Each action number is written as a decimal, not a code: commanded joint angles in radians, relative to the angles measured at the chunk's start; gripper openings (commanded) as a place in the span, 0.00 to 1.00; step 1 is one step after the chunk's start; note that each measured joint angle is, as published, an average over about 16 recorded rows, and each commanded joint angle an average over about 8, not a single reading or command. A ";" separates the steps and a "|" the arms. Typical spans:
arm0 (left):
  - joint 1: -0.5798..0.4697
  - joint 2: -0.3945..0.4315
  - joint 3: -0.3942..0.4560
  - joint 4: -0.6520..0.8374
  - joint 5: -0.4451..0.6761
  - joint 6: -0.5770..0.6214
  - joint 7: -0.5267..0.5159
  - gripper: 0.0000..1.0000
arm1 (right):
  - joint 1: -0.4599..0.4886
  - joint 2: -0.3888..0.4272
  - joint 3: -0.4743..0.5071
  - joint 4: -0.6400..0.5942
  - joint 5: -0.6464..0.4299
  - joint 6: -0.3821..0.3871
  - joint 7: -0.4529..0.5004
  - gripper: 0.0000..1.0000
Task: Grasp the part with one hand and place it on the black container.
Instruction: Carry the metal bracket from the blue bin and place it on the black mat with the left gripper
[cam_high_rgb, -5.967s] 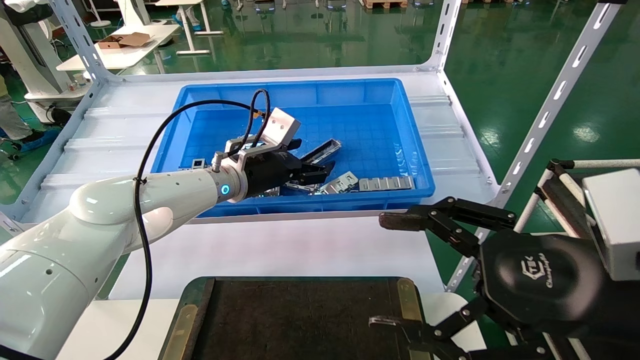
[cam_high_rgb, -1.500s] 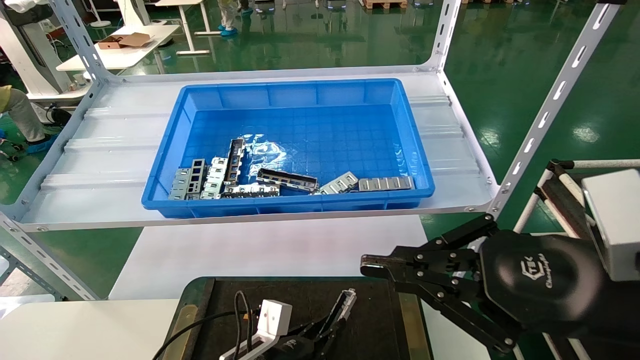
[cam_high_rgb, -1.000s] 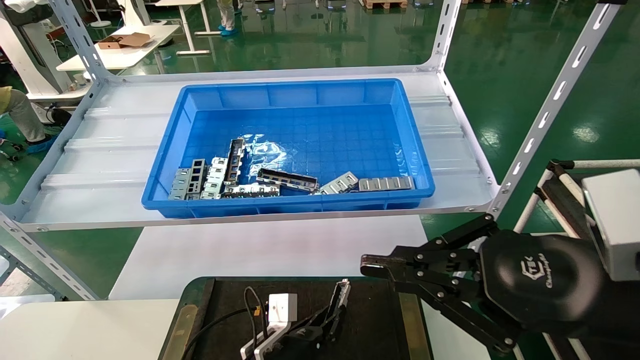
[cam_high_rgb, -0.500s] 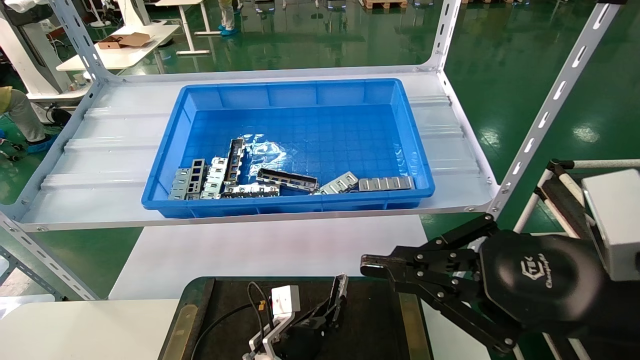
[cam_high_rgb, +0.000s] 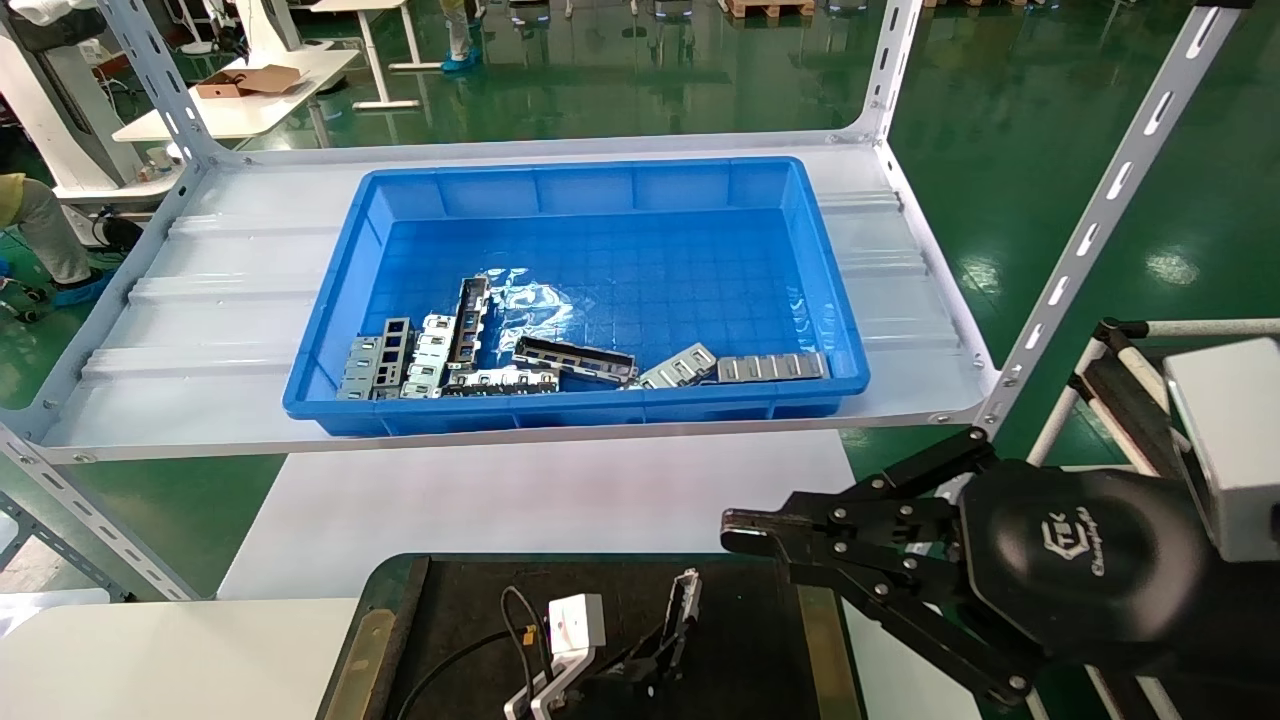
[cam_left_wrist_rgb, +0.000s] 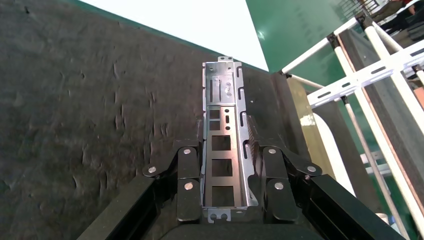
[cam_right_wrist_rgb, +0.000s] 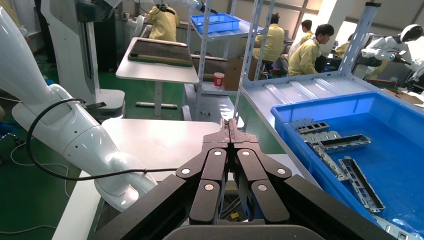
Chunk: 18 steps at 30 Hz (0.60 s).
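The left gripper (cam_high_rgb: 668, 645) has carried the part (cam_high_rgb: 685, 605) out of the blue bin (cam_high_rgb: 600, 190) and down to the black container (cam_high_rgb: 460, 620); over the last second or so the bar has shifted only slightly at the head view's 6 o'clock, which suggests the carrying is done and the placing is under way. The fingers are closed on the slotted metal channel bar, one pad on each long side, gripping its near end so that the rest juts forward over the dark mat. Whether the bar's far tip already touches the mat cannot be told. The left wrist view shows what the head view cannot: the part (cam_left_wrist_rgb: 224, 145) sits squarely between the pads (cam_left_wrist_rgb: 187, 182), its rectangular slots facing the camera, with the tray's brass-coloured side strip (cam_left_wrist_rgb: 300, 120) off to its right. The head view and the right wrist view show the other slotted strips (cam_high_rgb: 480, 355) left in the bin. The right gripper (cam_high_rgb: 740, 530) hangs idle at 4 o'clock beside the tray, and its own wrist view shows its fingers (cam_right_wrist_rgb: 230, 131) pressed together on nothing. What seems left is to lower and let go
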 joint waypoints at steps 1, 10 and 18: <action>-0.002 0.001 0.008 0.001 0.000 -0.006 -0.006 0.00 | 0.000 0.000 0.000 0.000 0.000 0.000 0.000 0.00; -0.013 0.002 0.036 -0.001 0.026 -0.041 -0.042 0.00 | 0.000 0.000 -0.001 0.000 0.000 0.000 0.000 0.00; -0.019 0.002 0.061 0.006 0.062 -0.068 -0.086 0.02 | 0.000 0.000 -0.001 0.000 0.001 0.000 -0.001 0.00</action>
